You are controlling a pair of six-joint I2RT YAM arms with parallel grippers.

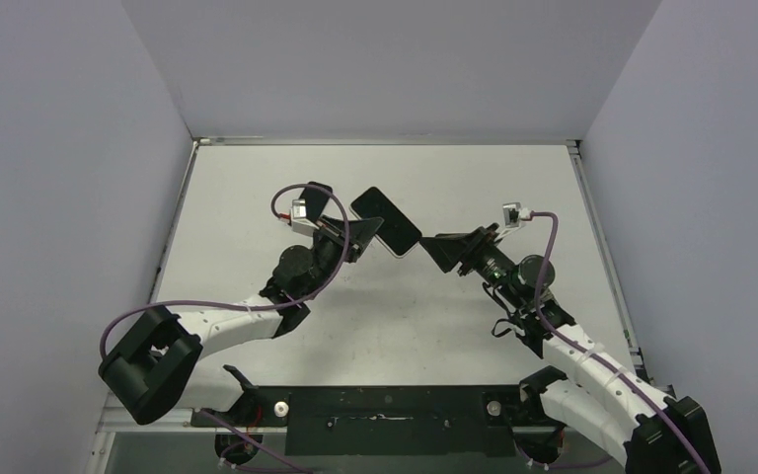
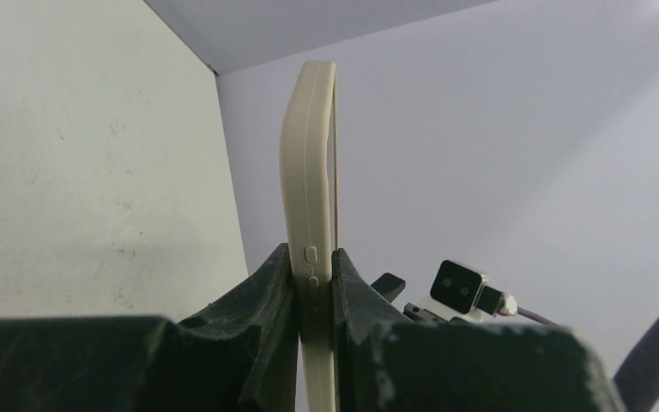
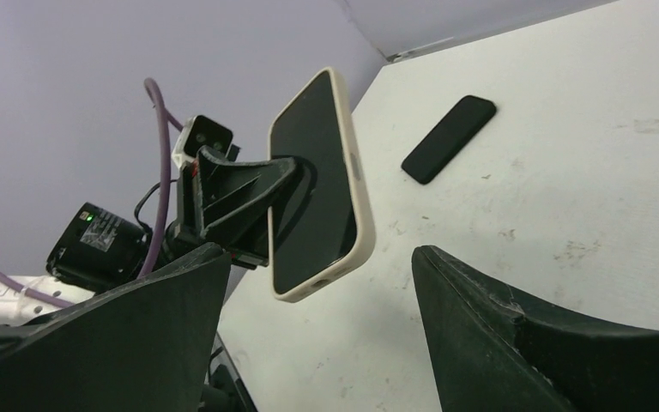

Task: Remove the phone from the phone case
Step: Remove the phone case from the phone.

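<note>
The phone [image 1: 387,217], its black screen showing, sits in a cream case [image 1: 396,248] and is held in the air above the table. My left gripper [image 1: 360,237] is shut on the cased phone. In the left wrist view its fingers [image 2: 270,283] clamp the case [image 2: 309,154] edge-on at the side buttons. My right gripper [image 1: 444,249] is open and empty, just right of the phone's lower end. In the right wrist view the phone [image 3: 309,172] and case rim [image 3: 359,197] hang ahead between the spread fingers [image 3: 446,283], untouched.
A flat black phone-shaped slab [image 3: 449,139] lies on the white table [image 1: 257,197] beyond the held phone; it is partly hidden in the top view. Grey walls close the table on three sides. The arm bases stand at the near edge.
</note>
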